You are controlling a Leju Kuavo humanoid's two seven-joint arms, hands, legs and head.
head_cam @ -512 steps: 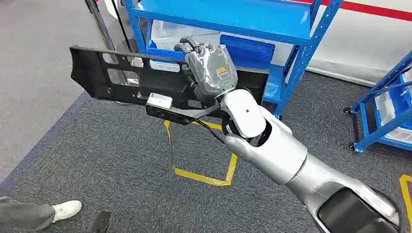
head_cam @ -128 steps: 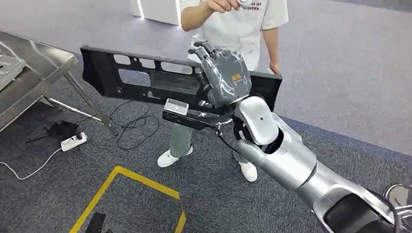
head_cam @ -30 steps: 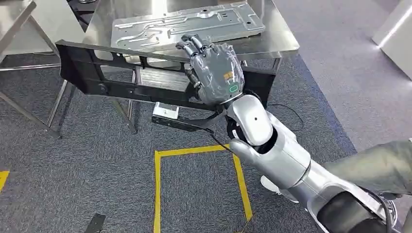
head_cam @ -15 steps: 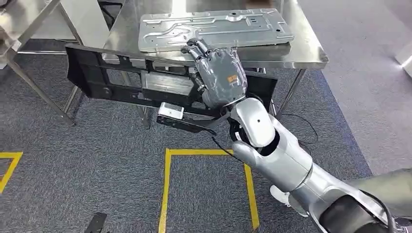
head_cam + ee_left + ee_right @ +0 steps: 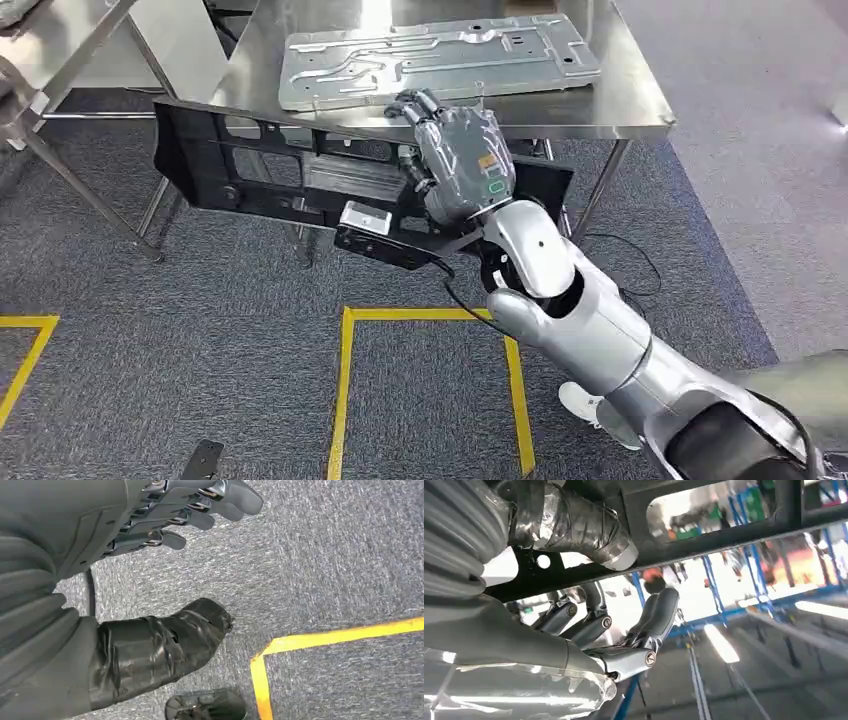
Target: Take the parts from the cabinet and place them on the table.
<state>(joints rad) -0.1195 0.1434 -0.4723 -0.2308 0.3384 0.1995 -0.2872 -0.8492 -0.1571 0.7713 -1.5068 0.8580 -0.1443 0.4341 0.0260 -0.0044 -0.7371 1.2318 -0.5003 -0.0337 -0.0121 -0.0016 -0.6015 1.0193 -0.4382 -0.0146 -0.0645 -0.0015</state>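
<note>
Gripping the long black plastic panel (image 5: 300, 170) near its middle, the right hand (image 5: 462, 160) holds it up in the air just in front of the steel table (image 5: 640, 95), its fingers hooked over the panel's upper edge and its thumb (image 5: 574, 522) pressed against the other face. The panel hangs lengthwise, tilted, not touching the tabletop. On the table lies a flat grey metal plate (image 5: 440, 62). The left hand (image 5: 150, 525) hangs over the grey carpet (image 5: 325, 555) beside a yellow floor line (image 5: 340, 635), its fingers loose and apart with nothing in them.
</note>
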